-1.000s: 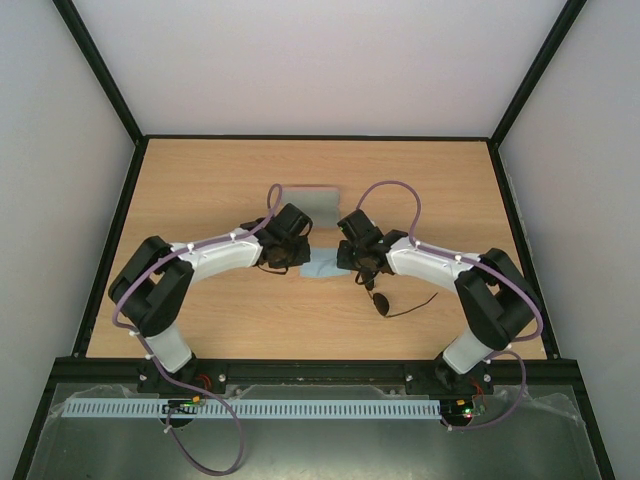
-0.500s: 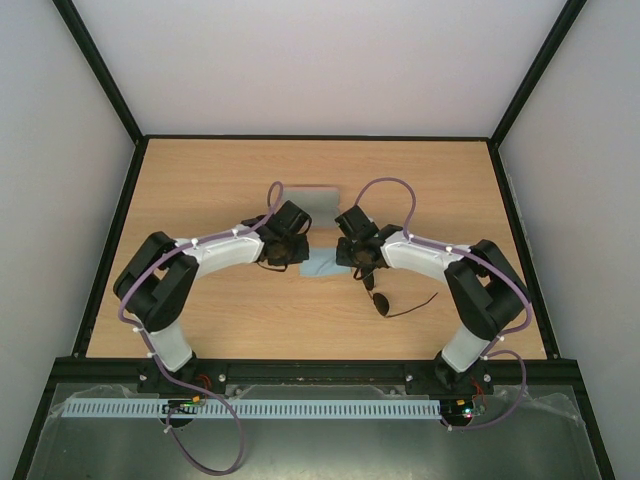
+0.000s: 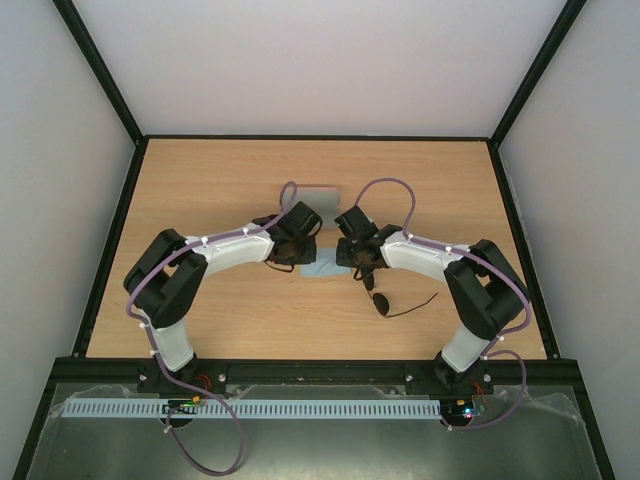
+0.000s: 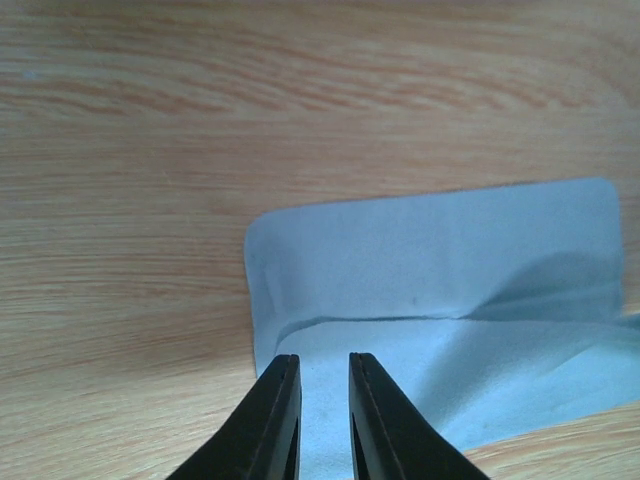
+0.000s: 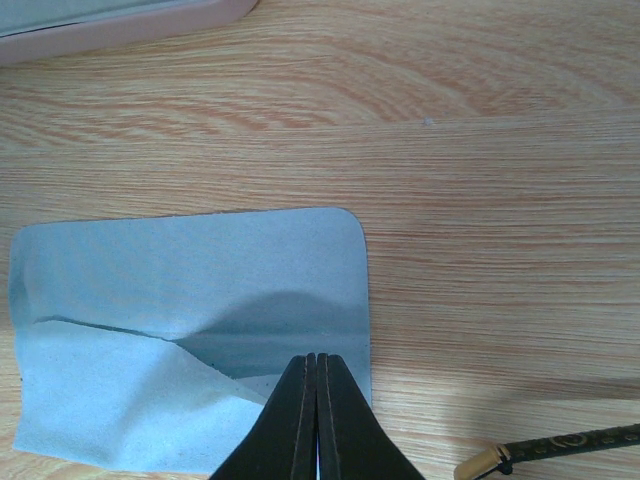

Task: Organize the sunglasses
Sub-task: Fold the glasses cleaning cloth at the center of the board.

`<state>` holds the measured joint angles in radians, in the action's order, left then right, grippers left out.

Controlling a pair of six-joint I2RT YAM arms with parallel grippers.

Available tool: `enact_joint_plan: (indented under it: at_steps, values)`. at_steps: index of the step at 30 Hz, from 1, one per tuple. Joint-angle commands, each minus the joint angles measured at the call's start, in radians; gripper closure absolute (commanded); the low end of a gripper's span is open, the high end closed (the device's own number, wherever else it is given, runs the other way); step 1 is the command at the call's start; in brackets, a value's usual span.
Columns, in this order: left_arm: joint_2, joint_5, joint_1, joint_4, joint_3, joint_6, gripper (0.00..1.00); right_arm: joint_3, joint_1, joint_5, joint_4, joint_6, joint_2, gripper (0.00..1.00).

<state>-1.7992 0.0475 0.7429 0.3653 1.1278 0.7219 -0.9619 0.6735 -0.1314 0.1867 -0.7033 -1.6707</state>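
I have moved the left end effector [image 4: 322, 362], narrowly parted, toward frame centre over the cloth [image 4: 430, 250], opposite the closed right end effector [image 5: 317, 358]; the sunglasses [image 3: 383, 303] lie untouched.

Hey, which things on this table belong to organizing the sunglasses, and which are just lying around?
Job in hand:
sunglasses
light blue cloth, partly folded
pink case

Just lying about:
nothing

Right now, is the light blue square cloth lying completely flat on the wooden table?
No, the left wrist view shows one part of the light blue square cloth folded over onto the rest along a visible crease.
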Motion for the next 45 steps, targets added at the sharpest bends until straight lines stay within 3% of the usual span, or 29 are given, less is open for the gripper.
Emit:
enact_joint_plan:
  at_steps: [1, 31, 39, 45]
  values:
    - [-0.038, 0.039, 0.022, 0.043, 0.020, -0.016, 0.84, 0.006, -0.005, 0.004, 0.037, -0.003, -0.009, 0.99]
    - [-0.128, 0.149, 0.064, 0.087, 0.080, -0.024, 0.85, 0.024, -0.005, 0.022, 0.013, -0.005, -0.005, 0.99]
    - [-0.131, 0.157, 0.069, 0.089, 0.082, -0.022, 0.97, 0.025, -0.005, 0.024, 0.010, -0.005, -0.004, 0.99]
    - [-0.122, 0.164, 0.067, 0.093, 0.083, -0.019, 0.98, 0.027, -0.005, 0.027, 0.010, -0.005, -0.004, 0.99]
